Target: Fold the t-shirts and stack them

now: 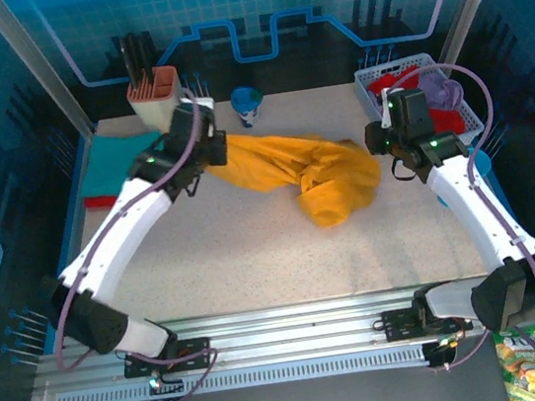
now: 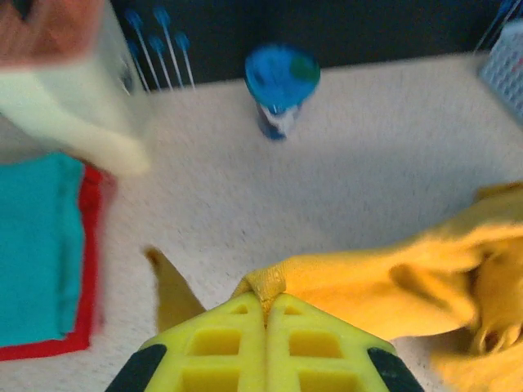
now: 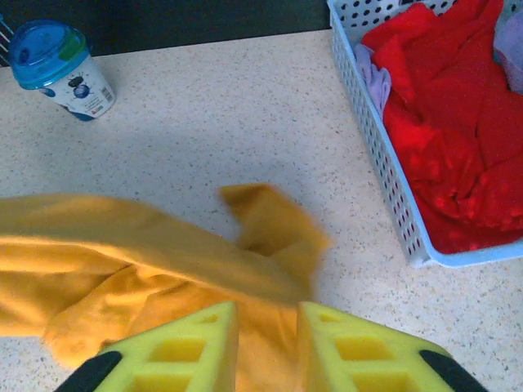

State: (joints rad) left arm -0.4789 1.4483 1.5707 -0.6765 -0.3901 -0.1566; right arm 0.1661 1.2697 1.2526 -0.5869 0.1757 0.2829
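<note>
Your left tool (image 2: 265, 300) is clamped on the left edge of the yellow tee (image 2: 384, 282), crumpled on the bench (image 1: 255, 252), while your right tool (image 3: 267, 314) stands apart over its right end, so close that on a hem, then pull the cloth flat.

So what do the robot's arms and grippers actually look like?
The left arm and right arm have white curved shells, black joints, lavender cables and small green lights. The left gripper and right gripper have chunky yellow fingers with square pockets.
</note>
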